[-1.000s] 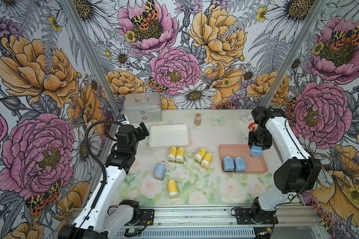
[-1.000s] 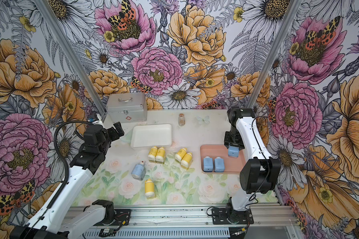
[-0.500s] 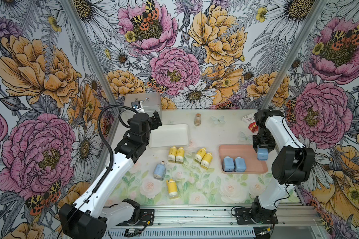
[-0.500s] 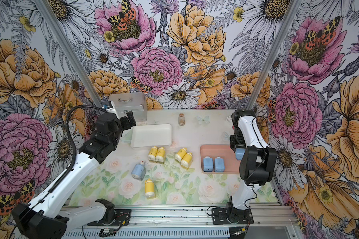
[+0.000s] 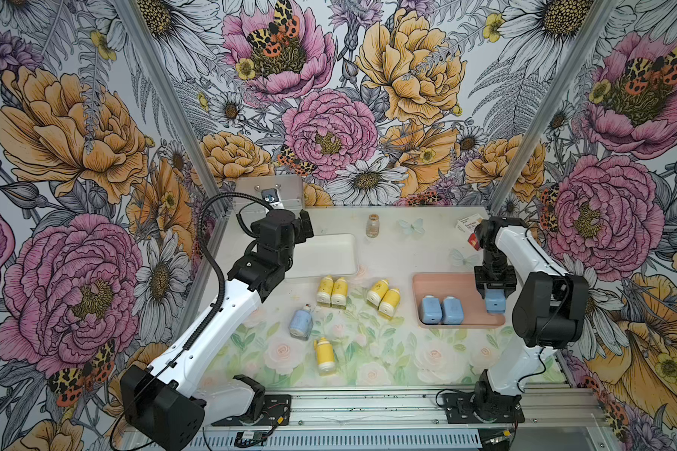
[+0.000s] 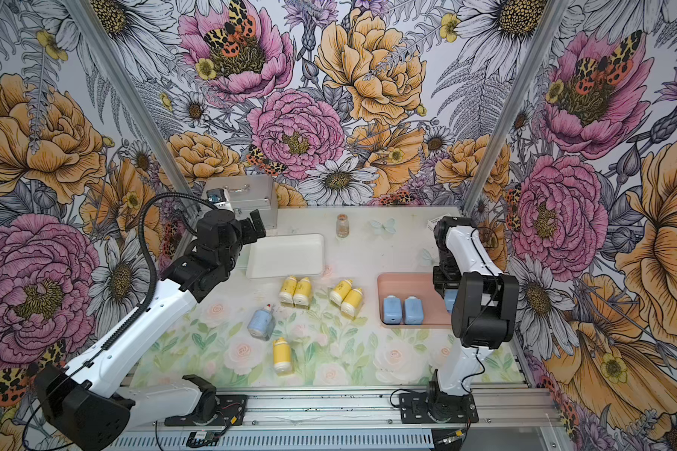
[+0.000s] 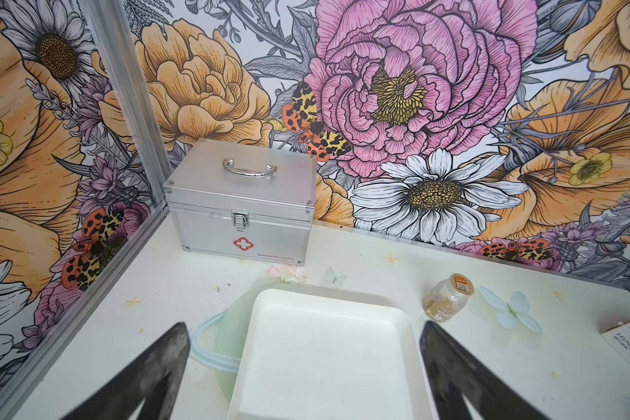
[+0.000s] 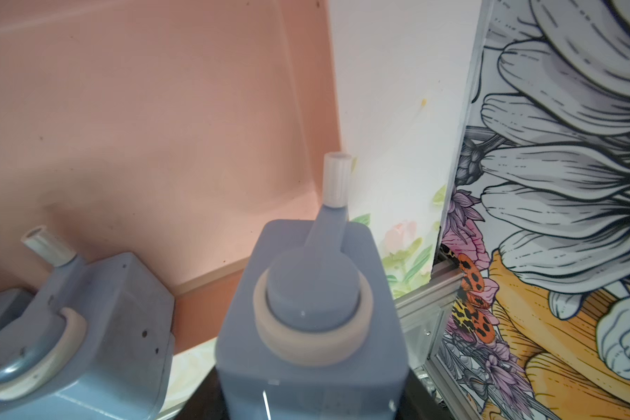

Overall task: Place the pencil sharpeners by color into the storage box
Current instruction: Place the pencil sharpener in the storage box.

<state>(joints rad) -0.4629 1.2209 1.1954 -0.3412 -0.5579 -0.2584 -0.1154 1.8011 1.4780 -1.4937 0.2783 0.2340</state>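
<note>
1. The right gripper (image 5: 494,293) is clamped on a blue sharpener (image 5: 495,304) over the pink tray (image 5: 438,278), at 3 o'clock.
2. Two more blue sharpeners (image 5: 431,309) lie in that tray.
3. The left gripper (image 7: 304,329) has its fingers wide apart over the white tray (image 7: 324,363), at 10 o'clock.
4. Five yellow sharpeners (image 5: 339,291) lie in the middle.

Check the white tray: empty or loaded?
Empty. The white tray has a bare floor in the left wrist view; the yellow sharpeners lie outside it.
</note>
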